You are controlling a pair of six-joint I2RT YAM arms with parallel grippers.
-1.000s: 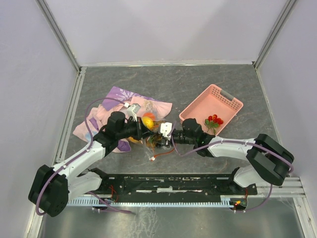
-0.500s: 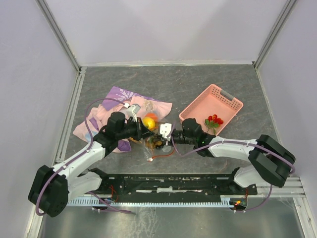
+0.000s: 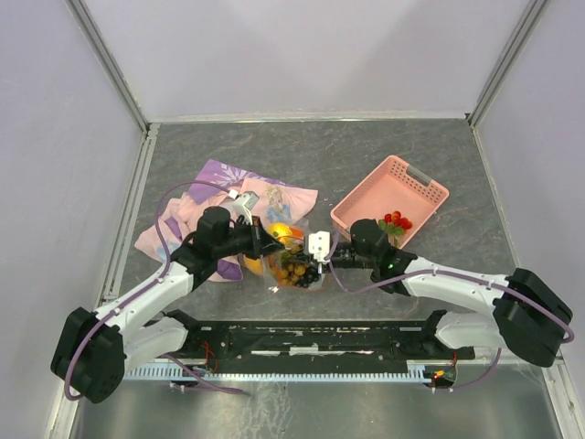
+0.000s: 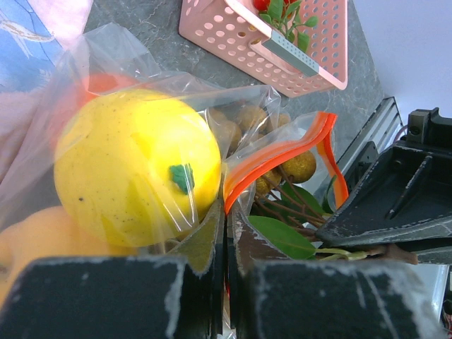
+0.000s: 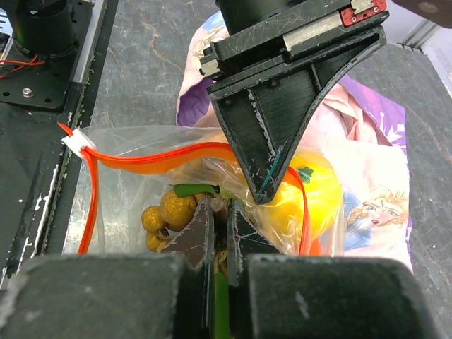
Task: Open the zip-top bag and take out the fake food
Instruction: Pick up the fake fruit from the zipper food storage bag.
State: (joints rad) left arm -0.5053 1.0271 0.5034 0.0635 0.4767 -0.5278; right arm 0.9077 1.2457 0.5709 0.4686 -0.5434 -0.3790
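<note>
The zip-top bag lies at the table's front middle, its orange-red zip strip open in a loop. My left gripper is shut on the bag's edge by the strip. A yellow fruit and a peach-orange fruit sit inside the plastic. My right gripper reaches into the mouth and is shut on the stem and green leaf of the tan-brown grape bunch. The bunch shows at the bag's mouth. A dark purple bunch lies beside it.
A pink-purple patterned cloth lies under and behind the bag. A pink perforated basket stands at the right with a red fruit with green top in it. The black mounting rail runs along the near edge.
My right arm has swung to the right and higher. The bag mouth has spread wider and the tan-brown grape bunch now shows more plainly at it. My left gripper has held still.
</note>
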